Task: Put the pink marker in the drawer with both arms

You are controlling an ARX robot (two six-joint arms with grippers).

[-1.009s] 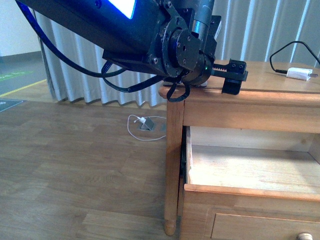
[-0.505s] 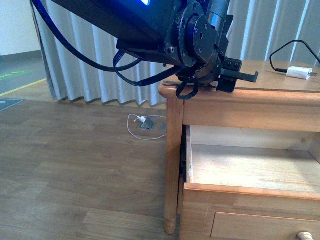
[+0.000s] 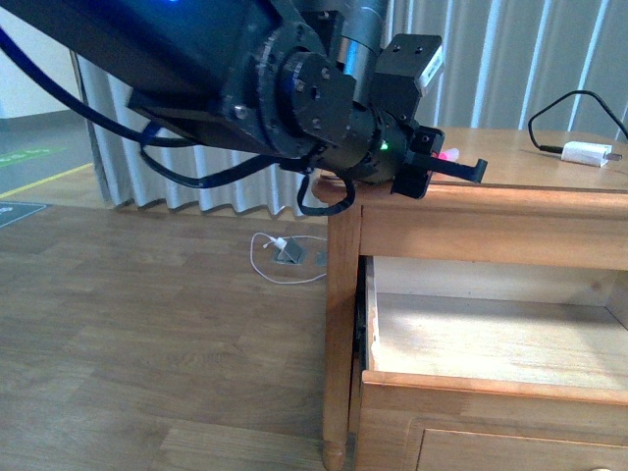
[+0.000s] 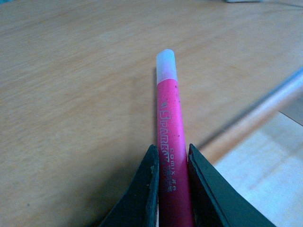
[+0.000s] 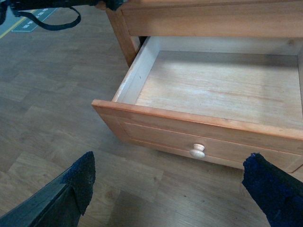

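Note:
My left gripper (image 3: 453,165) is shut on the pink marker (image 4: 168,137), whose white end points away from the jaws. It holds the marker just over the wooden tabletop (image 4: 71,94) near the table's front left corner; a bit of pink shows between the fingers in the front view (image 3: 449,154). The upper drawer (image 5: 213,90) stands pulled open below, pale wood inside and nothing in it, with its round knob (image 5: 197,151) on the front. It also shows in the front view (image 3: 491,343). My right gripper (image 5: 173,189) is open above the floor in front of the drawer.
A white charger plug (image 3: 586,152) with a black cable lies at the right of the tabletop. A white cable and small grey box (image 3: 288,250) lie on the wood floor by the curtain. The table leg (image 3: 340,324) stands left of the drawer.
My left arm has swung and tilted at the table's front left corner, and the pink marker now shows between its fingers. The drawer has not moved.

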